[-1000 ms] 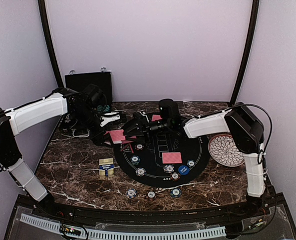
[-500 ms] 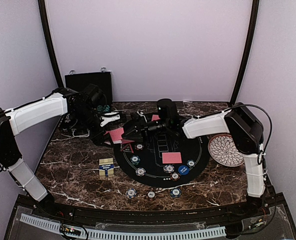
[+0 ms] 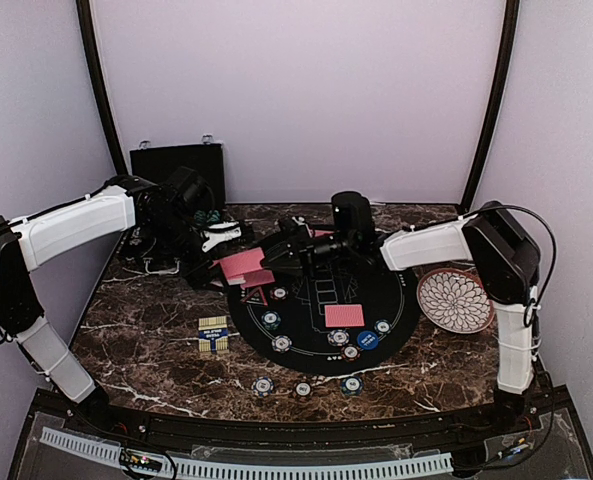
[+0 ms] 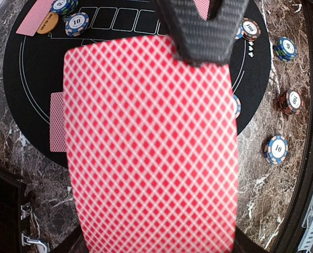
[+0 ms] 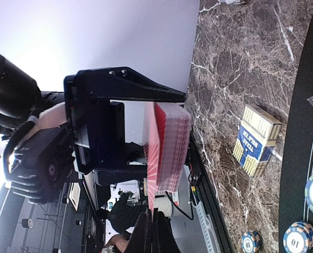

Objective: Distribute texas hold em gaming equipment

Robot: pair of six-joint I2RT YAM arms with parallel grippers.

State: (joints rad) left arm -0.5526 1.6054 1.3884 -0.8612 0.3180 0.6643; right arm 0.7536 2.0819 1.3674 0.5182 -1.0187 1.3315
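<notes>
top external view: over the left rim of the black round mat [image 3: 321, 345], a red-backed deck [image 3: 242, 264] is clamped in the left gripper [image 3: 222, 266]. its top card [image 4: 151, 142] is pinched at one edge by the right gripper [image 3: 272, 262]. striped chips [image 3: 303, 388] are seen lying near the mat's front.

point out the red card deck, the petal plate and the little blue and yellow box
card deck [image 4: 151, 142], left wrist view, middle of red back
petal plate [image 3: 454, 299], top external view, centre
blue and yellow box [image 3: 213, 334], top external view, top face
</notes>
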